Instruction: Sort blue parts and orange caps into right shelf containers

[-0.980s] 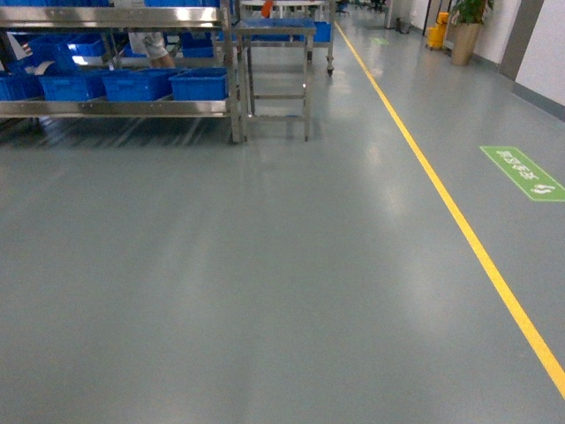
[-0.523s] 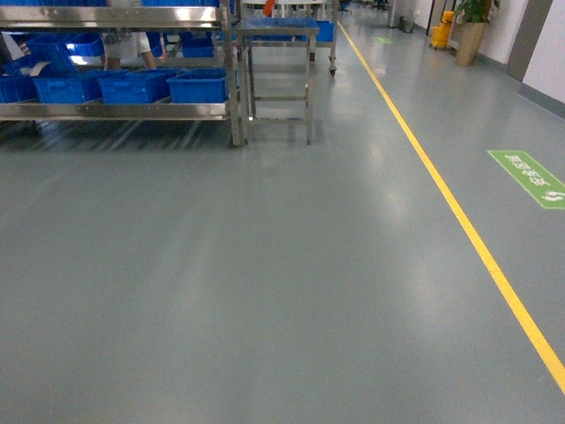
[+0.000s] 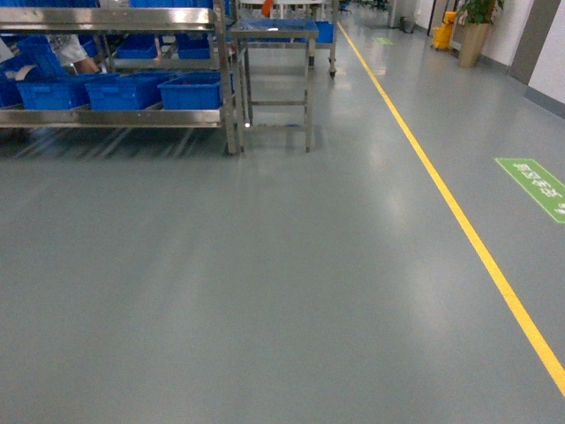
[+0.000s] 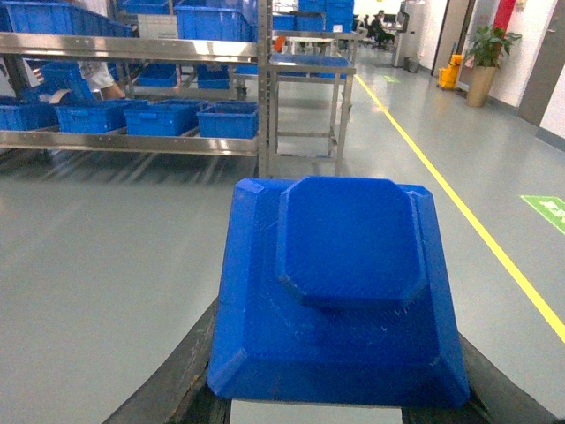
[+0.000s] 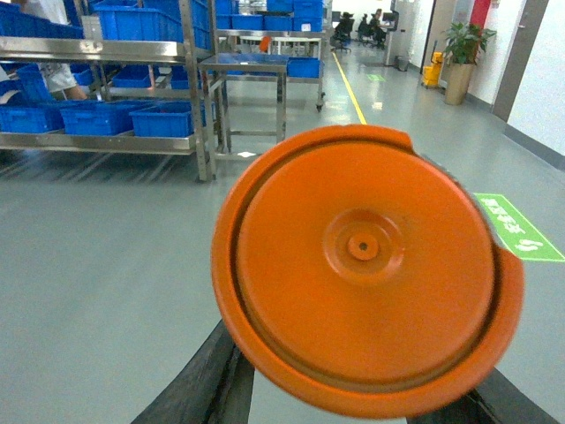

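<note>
Between right tool tips, orange cap (image 5: pixel 366 265)

You see even, bright indoor light in all three views, and it seems to come from above. In the head view the grey floor (image 3: pixel 265 291) shows soft pale reflections in the upper middle, under the steel rack (image 3: pixel 115 115), and the picture looks slightly smeared there. The shadows are weak. In the left wrist view the blue part (image 4: pixel 340 291) is soft and a little out of focus at its lower edge. In the right wrist view the orange cap (image 5: pixel 366 265) is blurred at its rim, while the background is sharper.
</note>
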Robot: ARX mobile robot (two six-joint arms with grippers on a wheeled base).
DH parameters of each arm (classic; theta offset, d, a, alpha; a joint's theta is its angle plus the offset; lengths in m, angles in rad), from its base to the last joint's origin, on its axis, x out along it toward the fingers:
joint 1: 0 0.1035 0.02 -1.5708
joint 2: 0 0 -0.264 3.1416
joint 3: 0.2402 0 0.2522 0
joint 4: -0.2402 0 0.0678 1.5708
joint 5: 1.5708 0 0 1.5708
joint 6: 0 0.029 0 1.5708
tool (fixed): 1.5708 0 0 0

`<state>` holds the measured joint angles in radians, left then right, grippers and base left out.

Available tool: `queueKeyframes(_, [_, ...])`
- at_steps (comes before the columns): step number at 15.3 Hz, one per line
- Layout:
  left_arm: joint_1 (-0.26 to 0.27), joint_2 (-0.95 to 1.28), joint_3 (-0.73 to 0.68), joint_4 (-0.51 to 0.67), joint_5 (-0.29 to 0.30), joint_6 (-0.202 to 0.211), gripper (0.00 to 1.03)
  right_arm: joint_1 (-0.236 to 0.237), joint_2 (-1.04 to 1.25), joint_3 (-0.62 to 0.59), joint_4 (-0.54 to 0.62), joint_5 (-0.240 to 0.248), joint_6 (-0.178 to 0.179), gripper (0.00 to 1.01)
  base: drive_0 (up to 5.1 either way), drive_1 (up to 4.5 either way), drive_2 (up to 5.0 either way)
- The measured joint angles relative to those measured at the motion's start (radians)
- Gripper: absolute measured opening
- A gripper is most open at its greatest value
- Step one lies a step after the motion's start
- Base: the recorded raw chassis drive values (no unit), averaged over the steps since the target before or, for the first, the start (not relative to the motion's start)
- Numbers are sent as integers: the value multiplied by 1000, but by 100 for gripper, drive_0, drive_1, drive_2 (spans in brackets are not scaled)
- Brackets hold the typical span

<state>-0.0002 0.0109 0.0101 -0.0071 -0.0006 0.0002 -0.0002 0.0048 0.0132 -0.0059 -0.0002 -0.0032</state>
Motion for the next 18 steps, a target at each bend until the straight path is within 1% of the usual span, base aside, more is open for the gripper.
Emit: queueKeyframes(18, [0, 0, 0, 1, 1, 0, 43, 0, 0, 0, -1, 0, 0, 41, -3, 423, -428])
